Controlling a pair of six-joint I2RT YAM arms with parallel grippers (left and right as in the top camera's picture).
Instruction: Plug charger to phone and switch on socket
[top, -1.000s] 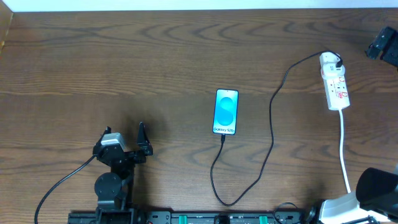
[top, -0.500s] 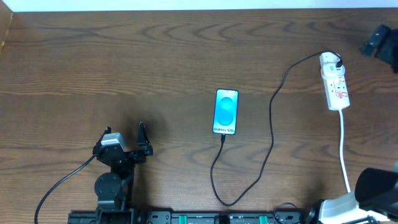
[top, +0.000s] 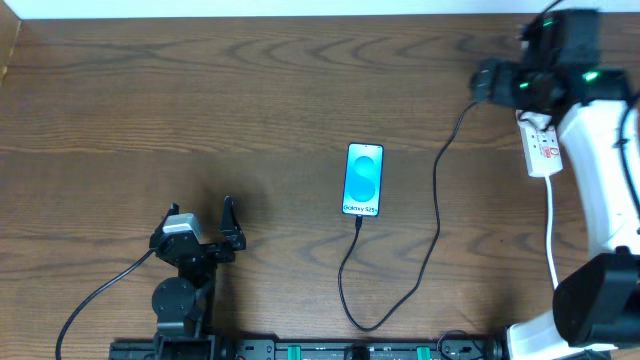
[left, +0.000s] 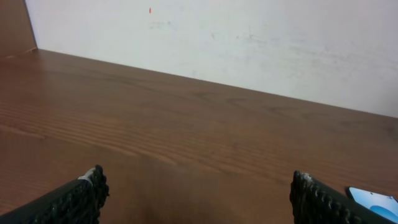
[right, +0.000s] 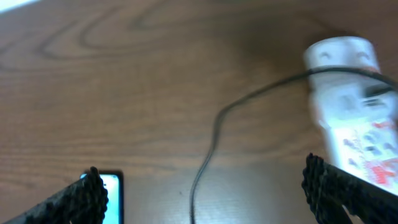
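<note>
Overhead view, query: what is entered as done?

Reply: phone (top: 364, 180), screen lit, laid mid-table; charger (top: 437, 200) tip is seen at its near edge and judged seated; the black plug is judged fitted at the far end of the socket (top: 545, 150), at the table's right, though partly hidden by the arm.

Query: what is left?

Reply: the switch, whose state cannot be told; right gripper (right: 204, 177), jaws apart, is held over the socket's far end; left gripper (left: 199, 186), jaws apart, is parked well apart, nothing held.
</note>
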